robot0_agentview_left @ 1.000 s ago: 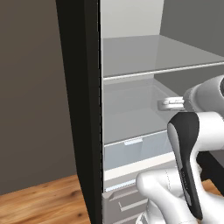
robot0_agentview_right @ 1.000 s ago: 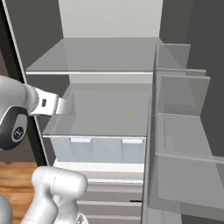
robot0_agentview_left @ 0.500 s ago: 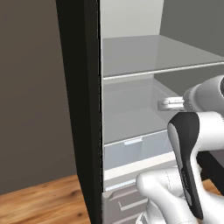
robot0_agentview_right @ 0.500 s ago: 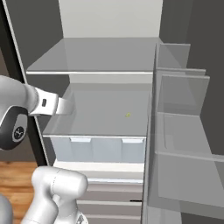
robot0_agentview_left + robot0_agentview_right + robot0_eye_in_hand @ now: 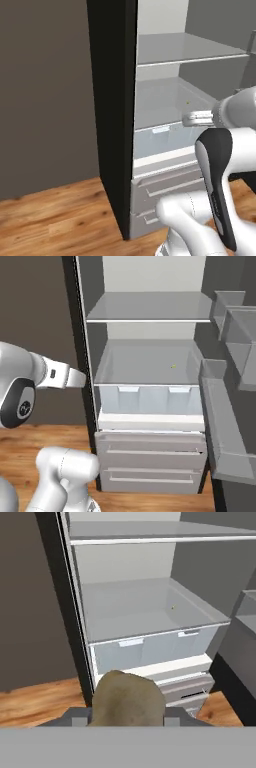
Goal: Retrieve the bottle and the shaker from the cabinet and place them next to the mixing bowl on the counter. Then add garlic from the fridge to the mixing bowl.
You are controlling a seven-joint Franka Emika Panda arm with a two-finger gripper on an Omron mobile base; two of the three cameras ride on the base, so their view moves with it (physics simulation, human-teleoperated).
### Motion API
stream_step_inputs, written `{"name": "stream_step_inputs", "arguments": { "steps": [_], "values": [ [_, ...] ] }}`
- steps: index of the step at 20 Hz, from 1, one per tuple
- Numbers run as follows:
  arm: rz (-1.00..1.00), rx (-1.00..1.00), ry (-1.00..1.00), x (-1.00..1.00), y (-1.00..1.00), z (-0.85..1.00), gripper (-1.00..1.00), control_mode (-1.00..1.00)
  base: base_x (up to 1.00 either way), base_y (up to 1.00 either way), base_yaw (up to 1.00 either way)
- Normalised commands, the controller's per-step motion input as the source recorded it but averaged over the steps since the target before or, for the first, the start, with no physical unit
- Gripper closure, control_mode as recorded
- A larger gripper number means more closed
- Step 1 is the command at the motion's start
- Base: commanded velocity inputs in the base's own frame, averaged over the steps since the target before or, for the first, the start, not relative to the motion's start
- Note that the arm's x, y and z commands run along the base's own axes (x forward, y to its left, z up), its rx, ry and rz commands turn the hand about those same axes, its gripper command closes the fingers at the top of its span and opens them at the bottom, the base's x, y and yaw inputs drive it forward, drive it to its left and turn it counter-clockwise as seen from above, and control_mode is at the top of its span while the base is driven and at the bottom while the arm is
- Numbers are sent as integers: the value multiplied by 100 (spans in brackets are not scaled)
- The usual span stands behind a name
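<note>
Garlic point(image 5: 127, 699) clamped in the jaws at six o'clock, fridge point(image 5: 150, 363) open; next, carry to the bowl.

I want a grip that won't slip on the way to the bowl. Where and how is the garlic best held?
Grip it across its broad middle, one finger coming in on each flank. The garlic is a roundish lump with no stalk or handle showing, so its widest girth is probably the surest hold. It sits that way in the hand.
</note>
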Motion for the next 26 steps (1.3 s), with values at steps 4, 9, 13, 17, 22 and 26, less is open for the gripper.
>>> {"name": "stream_step_inputs", "arguments": {
  "steps": [4, 9, 13, 17, 22, 26],
  "values": [
    [0, 0, 0, 0, 0, 0, 100, 100, -63, 96, -16],
    [0, 0, 0, 0, 0, 0, 100, 100, -60, 40, -43],
    [0, 0, 0, 0, 0, 0, 100, 100, -55, 6, -74],
    [0, 0, 0, 0, 0, 0, 100, 100, -42, 13, -83],
    [0, 0, 0, 0, 0, 0, 100, 100, -49, 28, -81],
    [0, 0, 0, 0, 0, 0, 100, 100, -46, 23, -78]
  ]
}}
